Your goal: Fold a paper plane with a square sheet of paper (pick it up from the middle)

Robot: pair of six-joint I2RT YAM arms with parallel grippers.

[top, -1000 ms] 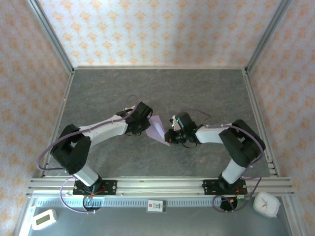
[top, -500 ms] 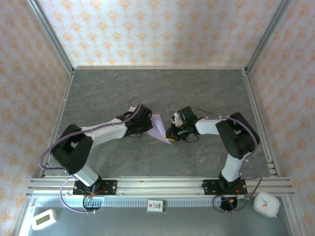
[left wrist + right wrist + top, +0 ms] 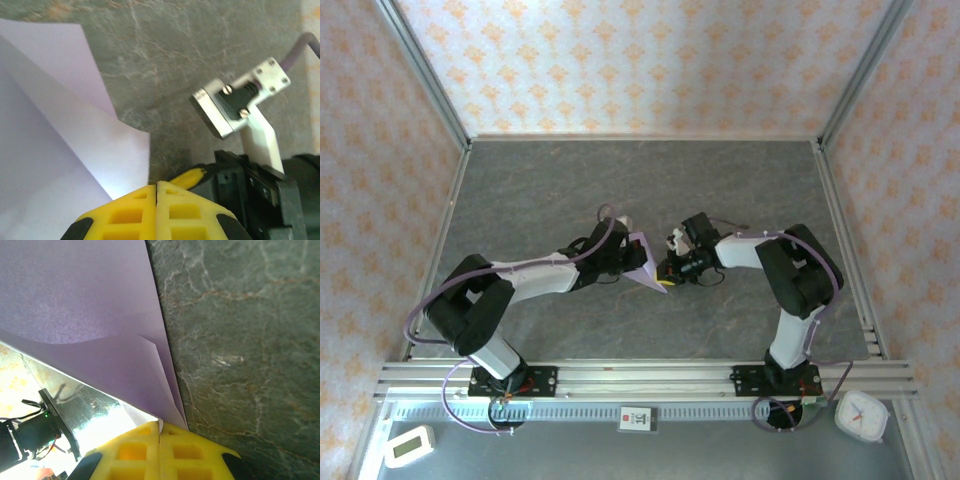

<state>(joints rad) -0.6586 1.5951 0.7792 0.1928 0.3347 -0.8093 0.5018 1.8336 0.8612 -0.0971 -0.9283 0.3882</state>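
The square sheet of paper (image 3: 642,262), lavender, is folded into a narrow pointed triangle like a paper plane and sits at mid-table between the two arms. My left gripper (image 3: 633,263) comes in from the left over the paper's left edge. In the left wrist view its yellow jaws (image 3: 157,184) are pressed together, and the paper's (image 3: 60,150) edge runs down into the fingertips. My right gripper (image 3: 666,280) meets the paper's near point from the right. In the right wrist view its jaws (image 3: 160,424) are shut with the paper's (image 3: 90,300) layers pinched in the seam.
The grey marbled table (image 3: 650,180) has patterned walls on three sides and an aluminium rail (image 3: 640,375) at the near edge. A white timer (image 3: 408,445) and a small clock (image 3: 861,415) lie below the rail. A yellow fingertip (image 3: 192,177) of the right gripper shows close beside my left jaws.
My left gripper slid right along the paper and closed on its edge. The right gripper stayed shut on the paper's point while its arm folded inward.
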